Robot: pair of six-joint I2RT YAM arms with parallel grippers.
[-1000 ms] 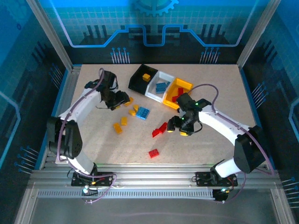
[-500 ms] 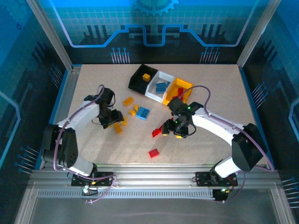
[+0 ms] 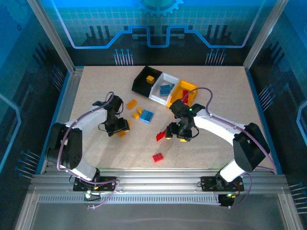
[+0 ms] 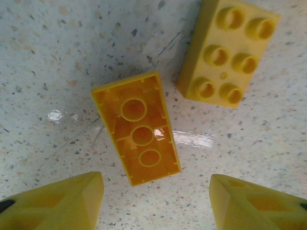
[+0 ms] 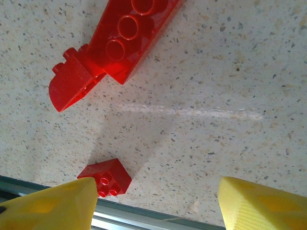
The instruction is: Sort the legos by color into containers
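Mid-table (image 3: 216,96), left end effector (image 4: 154,191) wide over orange brick (image 4: 136,127), right end effector (image 5: 157,191) apparently wide.

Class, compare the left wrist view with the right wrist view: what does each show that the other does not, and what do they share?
Left wrist: an upside-down orange-yellow brick beside a studs-up yellow brick. Right wrist: a long red brick lying underside up, a small red brick and the table's metal edge. Both: the speckled tabletop, and an open gripper holding nothing, the left gripper and the right gripper.
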